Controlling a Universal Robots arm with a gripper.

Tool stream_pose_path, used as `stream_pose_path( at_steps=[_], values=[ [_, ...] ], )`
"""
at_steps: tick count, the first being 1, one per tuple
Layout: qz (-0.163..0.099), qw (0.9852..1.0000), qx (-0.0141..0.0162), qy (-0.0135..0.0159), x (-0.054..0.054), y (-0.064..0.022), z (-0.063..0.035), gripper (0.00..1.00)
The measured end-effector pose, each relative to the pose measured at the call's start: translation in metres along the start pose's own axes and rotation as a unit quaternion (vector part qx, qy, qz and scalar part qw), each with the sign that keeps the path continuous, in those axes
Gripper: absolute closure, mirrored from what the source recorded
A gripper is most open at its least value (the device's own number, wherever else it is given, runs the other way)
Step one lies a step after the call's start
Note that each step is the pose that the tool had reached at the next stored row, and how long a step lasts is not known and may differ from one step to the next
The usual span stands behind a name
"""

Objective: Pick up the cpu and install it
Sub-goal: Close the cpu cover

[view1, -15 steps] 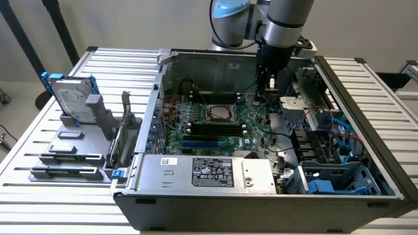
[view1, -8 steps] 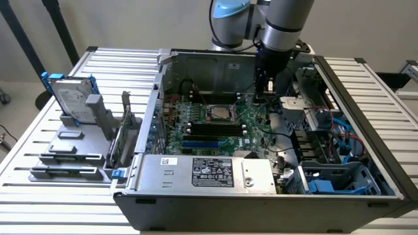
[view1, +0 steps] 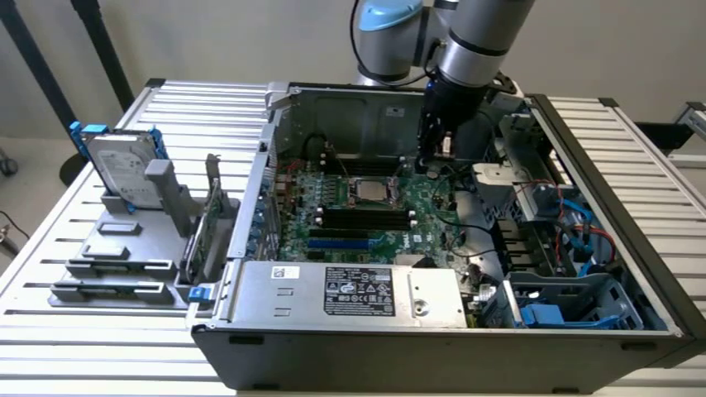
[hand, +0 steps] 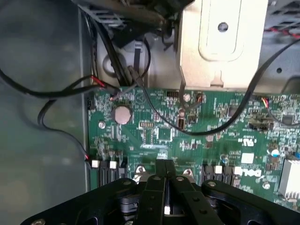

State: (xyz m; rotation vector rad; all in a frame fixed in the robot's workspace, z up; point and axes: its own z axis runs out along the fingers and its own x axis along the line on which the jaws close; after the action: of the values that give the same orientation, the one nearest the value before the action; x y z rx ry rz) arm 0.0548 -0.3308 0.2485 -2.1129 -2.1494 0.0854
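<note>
Finds hand (view1: pixel 432 168) pressed together and empty, low inside case (view1: pixel 441 347) — just beside cpu (view1: pixel 369 192), not touching. Judges cpu flat in board (hand: pixel 159 136) socket, seemingly seated. Flags risk: snagging loose cables (hand: pixel 70 91) or scraping board parts, given tight clearance around the hand. Records slatted metal surface (view1: pixel 617 132), fixture (view1: pixel 121 248) toward exterior view's left — plain pale wall (view1: pixel 221 41) behind.

Glossy green motherboard (hand: pixel 159 133) lies in a matt grey sheet-metal case (view1: pixel 441 356). The gripper (hand: pixel 165 178) is matt black. The hard drive (view1: pixel 116 169) is smooth silver metal in a blue plastic frame (view1: pixel 86 136).
</note>
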Motion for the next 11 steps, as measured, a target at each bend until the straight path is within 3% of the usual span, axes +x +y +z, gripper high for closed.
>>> stream_pose_path(
  at_steps=[6, 11],
  values=[
    [0.001, 0.9999, 0.0158, 0.0004, 0.000, -0.0128, 0.0017, 0.89],
    [0.001, 0.9994, 0.0334, 0.0002, 0.000, -0.0241, 0.0030, 0.89]
  ],
)
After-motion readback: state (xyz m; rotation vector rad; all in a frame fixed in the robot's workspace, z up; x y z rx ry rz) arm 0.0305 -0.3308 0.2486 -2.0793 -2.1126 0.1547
